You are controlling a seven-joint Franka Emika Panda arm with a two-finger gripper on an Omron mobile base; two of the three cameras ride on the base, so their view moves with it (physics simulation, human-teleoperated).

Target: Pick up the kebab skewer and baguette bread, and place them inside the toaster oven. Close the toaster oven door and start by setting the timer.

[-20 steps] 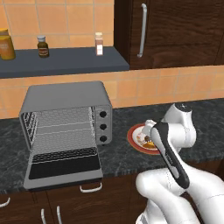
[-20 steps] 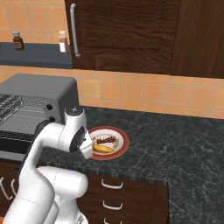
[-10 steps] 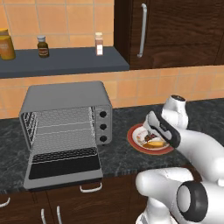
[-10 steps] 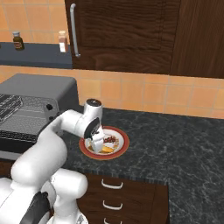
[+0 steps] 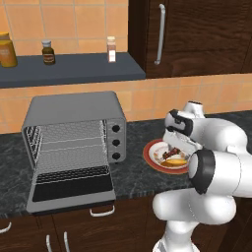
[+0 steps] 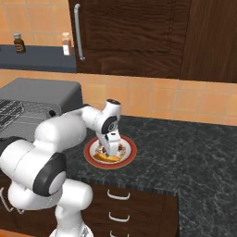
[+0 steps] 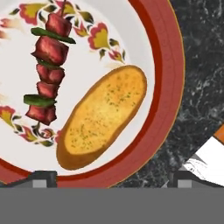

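Observation:
A red-rimmed plate (image 7: 171, 83) sits on the dark counter right of the toaster oven (image 5: 74, 112). On it lie the kebab skewer (image 7: 47, 70), with dark red chunks, and the golden baguette bread (image 7: 103, 116), side by side. My gripper (image 7: 114, 177) hangs just above the plate (image 5: 153, 147), open, its fingertips (image 7: 43, 177) set wide on either side of the baguette's near end. Nothing is held. From the right base view, the hand (image 6: 111, 147) hides part of the plate (image 6: 95, 159). The toaster oven door (image 5: 71, 189) lies folded down flat, and the wire racks show inside.
Three black knobs (image 5: 115, 141) run down the oven's right side. A shelf (image 5: 74, 69) above holds a jar (image 5: 7, 49) and two small bottles (image 5: 47, 51). Dark cabinets (image 6: 139, 32) hang over the counter (image 6: 185, 152), with drawers below its front edge.
The hand has come down over the plate, and the arm has folded to the right. The gripper stayed open. Plate, food and oven have not moved.

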